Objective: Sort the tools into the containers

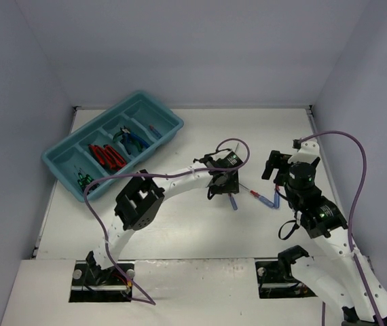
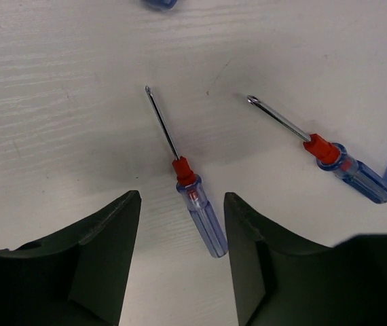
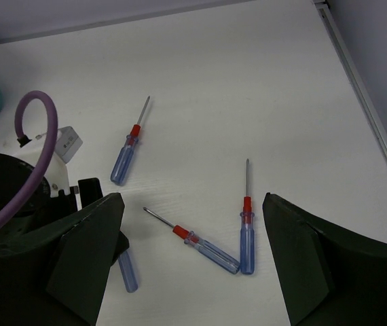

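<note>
Your left jaws stand spread astride the blue-handled screwdriver (image 2: 200,221) lying on the bench (image 2: 58,102), not yet touching; centre on the handle below the red collar, close squarely, then lift for the teal tray (image 1: 61,175); right jaws hang spread, empty.

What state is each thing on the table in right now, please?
Left tool, open, straddling one screwdriver.
That screwdriver, flat on the table, not gripped.
Other three screwdrivers, flat on the table, loose.
Right tool, open, empty.
Tray, upright, partly filled.
Red cutters, lying in a tray compartment.
Blue pliers, lying in the next compartment.
</note>
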